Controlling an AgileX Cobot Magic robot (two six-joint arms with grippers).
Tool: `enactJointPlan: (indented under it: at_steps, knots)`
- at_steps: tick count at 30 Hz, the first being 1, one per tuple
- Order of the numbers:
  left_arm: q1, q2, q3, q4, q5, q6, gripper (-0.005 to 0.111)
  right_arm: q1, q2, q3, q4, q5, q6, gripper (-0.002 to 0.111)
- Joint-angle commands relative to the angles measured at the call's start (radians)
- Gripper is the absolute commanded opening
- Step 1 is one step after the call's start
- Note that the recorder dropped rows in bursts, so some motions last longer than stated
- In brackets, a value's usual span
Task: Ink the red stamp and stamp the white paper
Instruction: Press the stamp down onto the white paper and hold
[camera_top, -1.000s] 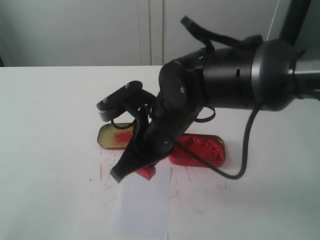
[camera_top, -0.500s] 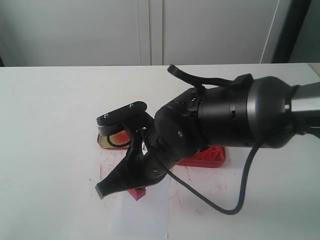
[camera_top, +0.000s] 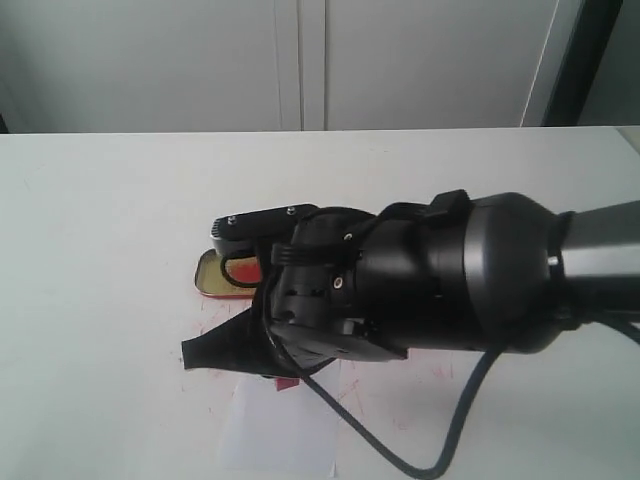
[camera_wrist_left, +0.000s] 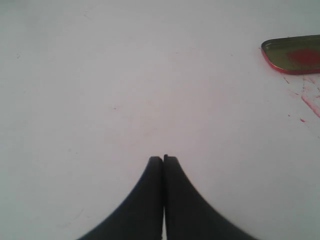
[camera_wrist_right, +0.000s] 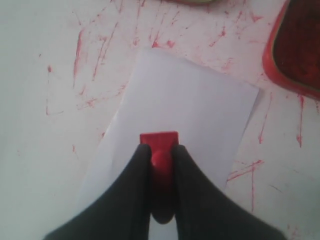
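The small red stamp (camera_wrist_right: 159, 140) is clamped by its handle in my right gripper (camera_wrist_right: 161, 152), base down over the white paper (camera_wrist_right: 190, 100). Whether the base touches the sheet cannot be told. In the exterior view only a sliver of the stamp (camera_top: 287, 383) shows under the big black right arm, at the far edge of the white paper (camera_top: 280, 430). My right gripper (camera_top: 275, 372) is mostly hidden there by its own wrist. My left gripper (camera_wrist_left: 163, 159) is shut on nothing above bare white table and is out of the exterior view.
The gold-coloured lid (camera_top: 215, 275) with red smears lies behind the paper, and also shows as the lid (camera_wrist_left: 295, 55) in the left wrist view. The red ink tin (camera_wrist_right: 300, 50) sits beside the paper's far corner. Red ink streaks (camera_wrist_right: 82, 50) mark the table around the sheet.
My right arm has swung lower and nearer the camera, carrying the stamp from the paper's far edge out over the sheet. It now hides the red tin in the exterior view.
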Motion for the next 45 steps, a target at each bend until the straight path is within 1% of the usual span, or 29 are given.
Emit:
enactJointPlan:
  at_steps: [1,8,15,26,37,42,45]
  knots:
    - [0.002,-0.004,0.004,0.0,-0.002,-0.002,0.0,0.014,-0.009,0.018,-0.084,0.002,0.118,0.0]
    - [0.002,-0.004,0.004,0.0,-0.002,-0.002,0.0,0.014,0.057,0.038,-0.087,-0.007,0.168,0.0]
    - [0.002,-0.004,0.004,0.0,-0.002,-0.002,0.0,0.014,0.085,0.038,-0.087,-0.068,0.197,0.0]
    - [0.002,-0.004,0.004,0.0,-0.002,-0.002,0.0,0.014,0.101,0.038,-0.152,-0.067,0.234,0.0]
    - [0.002,-0.004,0.004,0.0,-0.002,-0.002,0.0,0.014,0.146,0.038,-0.159,-0.074,0.234,0.0]
    - [0.002,-0.004,0.004,0.0,-0.002,-0.002,0.0,0.014,0.213,0.038,-0.115,-0.074,0.229,0.0]
    - [0.002,-0.004,0.004,0.0,-0.002,-0.002,0.0,0.014,0.238,0.038,-0.075,-0.081,0.191,0.0]
